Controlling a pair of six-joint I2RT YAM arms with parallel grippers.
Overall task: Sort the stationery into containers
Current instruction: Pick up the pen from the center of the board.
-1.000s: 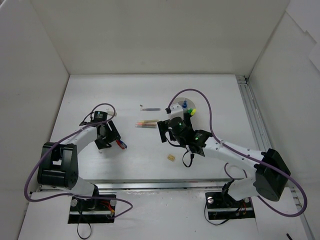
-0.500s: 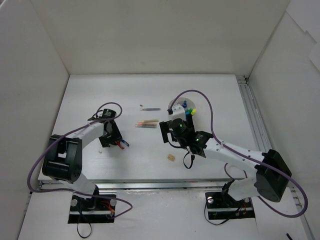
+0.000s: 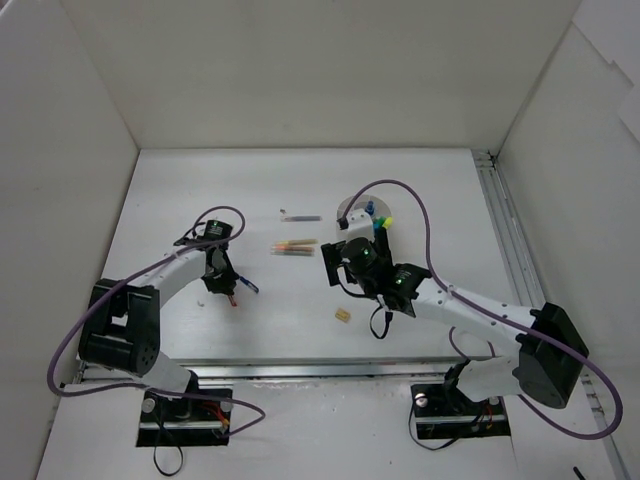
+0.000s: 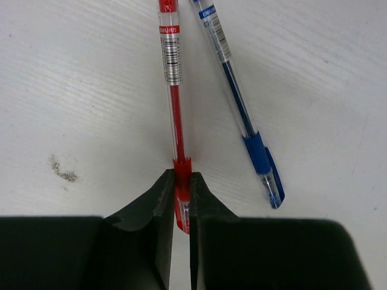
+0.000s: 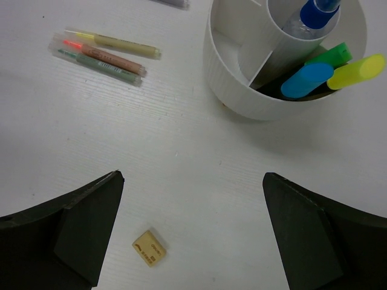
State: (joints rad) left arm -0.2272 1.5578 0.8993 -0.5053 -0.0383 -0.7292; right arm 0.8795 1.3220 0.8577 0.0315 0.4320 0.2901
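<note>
My left tool (image 4: 181, 196) is pinching the red pen (image 4: 173, 90), fingers pressed together on its red end. The pen lies flat on the surface (image 4: 314, 72), in the left-near area. Its long axis runs straight away from the tool, free end pointing away. The blue pen (image 4: 239, 103) lies just beside it on the right, not touching, angled so the two spread apart toward the tool. My right tool (image 5: 190, 176) is spread wide, holding nothing, over mid-surface. The organizer (image 5: 242, 90) sits far-right of it: three highlighters (image 5: 305, 80) lean caps up in one compartment, a blue-capped marker (image 5: 311, 15) stands in the middle one. The pencils (image 5: 103, 53) lie side by side far-left, long axes parallel. The eraser (image 5: 149, 248) lies near, alone.
</note>
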